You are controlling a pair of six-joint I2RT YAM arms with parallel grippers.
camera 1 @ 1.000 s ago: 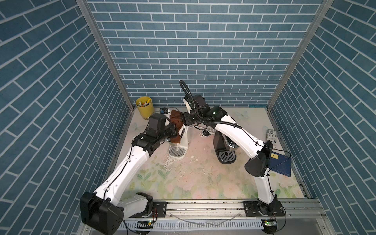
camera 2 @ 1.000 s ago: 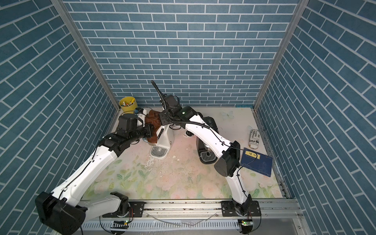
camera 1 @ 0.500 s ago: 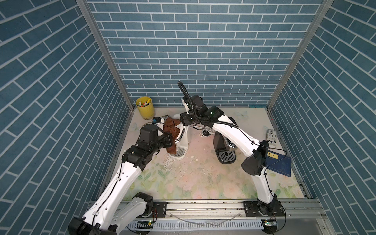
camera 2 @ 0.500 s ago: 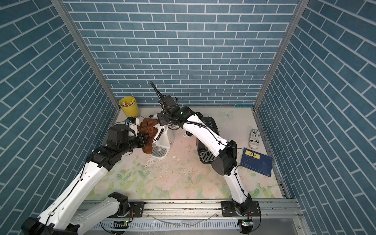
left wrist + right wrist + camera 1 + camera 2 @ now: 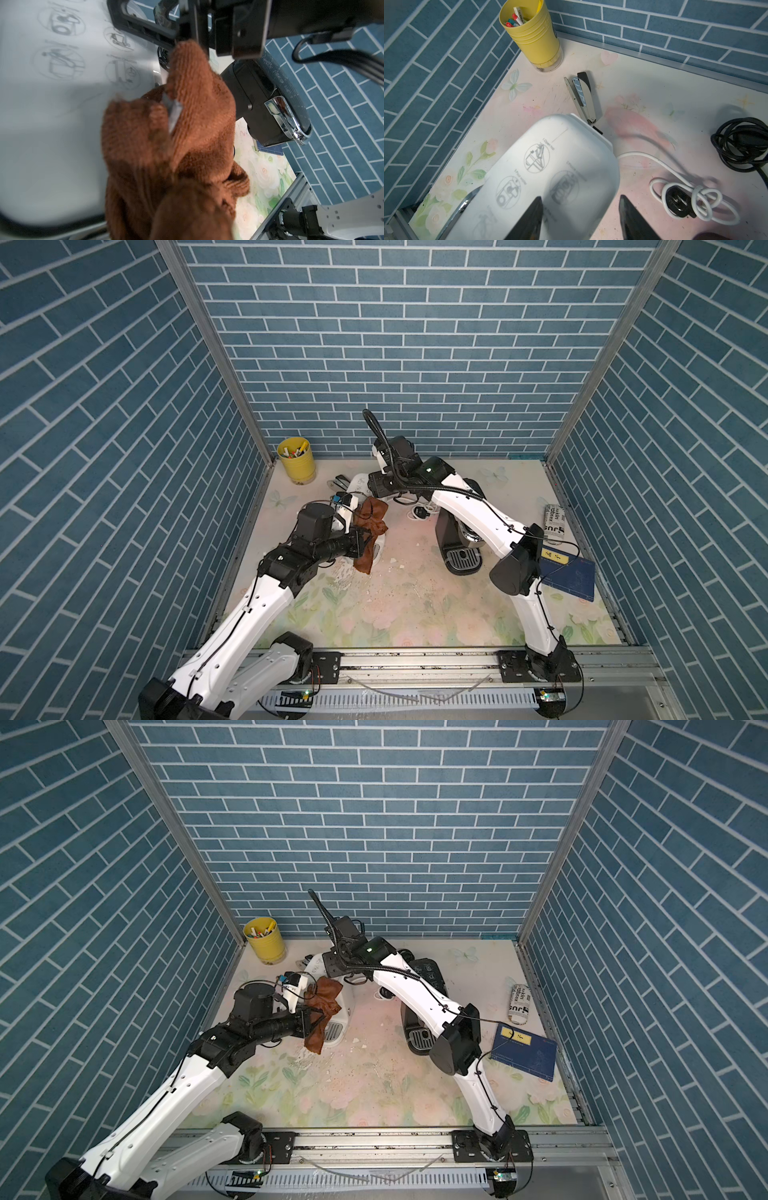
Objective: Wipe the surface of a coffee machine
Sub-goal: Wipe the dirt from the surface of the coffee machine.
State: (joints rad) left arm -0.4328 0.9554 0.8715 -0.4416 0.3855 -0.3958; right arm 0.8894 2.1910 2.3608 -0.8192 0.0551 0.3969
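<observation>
A white coffee machine (image 5: 360, 484) (image 5: 550, 166) stands at the back left of the table. A brown cloth (image 5: 370, 522) (image 5: 166, 145) lies draped against the machine's top front and side, its tail hanging down to the drip tray. My left gripper (image 5: 360, 541) is shut on the cloth, and the fabric hides its fingers in the left wrist view. My right gripper (image 5: 579, 218) (image 5: 372, 488) stands open over the machine's rear top, with one finger above the white lid and the other out past its edge.
A black coffee machine (image 5: 457, 539) stands right of centre under my right arm. A yellow pen cup (image 5: 533, 35) and a stapler (image 5: 581, 97) sit at the back left corner. White cord (image 5: 685, 197) and black cord (image 5: 741, 143) lie coiled behind. A blue book (image 5: 573, 576) and a printed can (image 5: 555, 522) are at the right.
My left arm has drawn back toward the front, dragging the cloth from the machine's top down over its front. The right arm has barely moved.
</observation>
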